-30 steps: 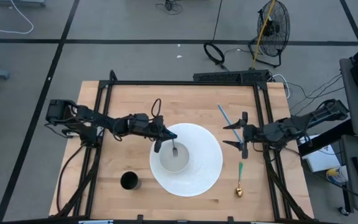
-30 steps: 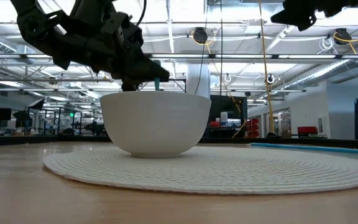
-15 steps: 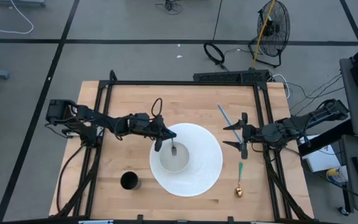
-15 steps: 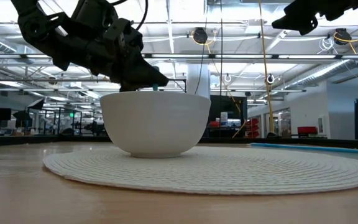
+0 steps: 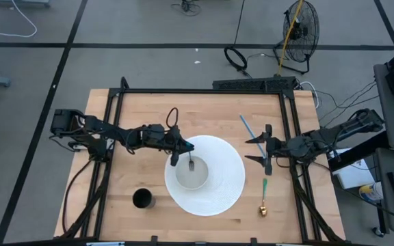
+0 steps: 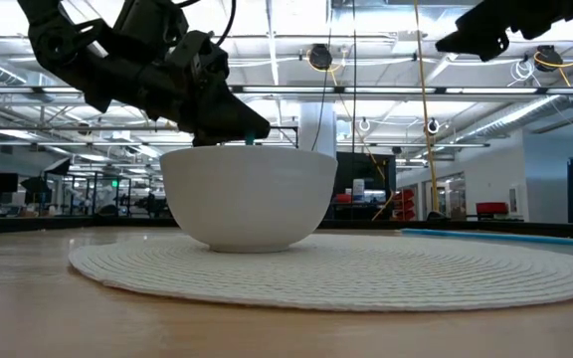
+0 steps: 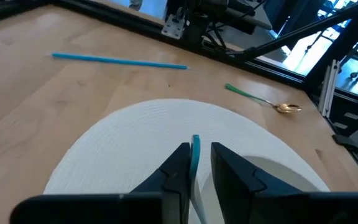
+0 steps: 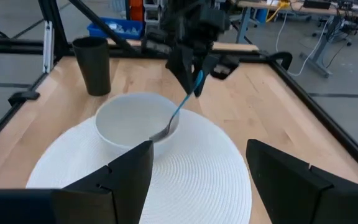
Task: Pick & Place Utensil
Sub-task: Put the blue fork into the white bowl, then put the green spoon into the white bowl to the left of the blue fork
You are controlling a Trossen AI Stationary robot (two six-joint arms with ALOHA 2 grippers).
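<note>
My left hand, opening around the blue handle of the fork, hangs over the white bowl's far rim, the fork slanting head-down into the bowl, while my right hand waits spread apart, well away.

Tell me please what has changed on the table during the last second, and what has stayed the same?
Very little changed. The left gripper is opening around the blue-handled fork, whose head sits in the white bowl; it lowered slightly a second ago and has held its height since. The right gripper waits open beside the placemat. The black cup, the blue straw and the green-handled spoon did not move.
</note>
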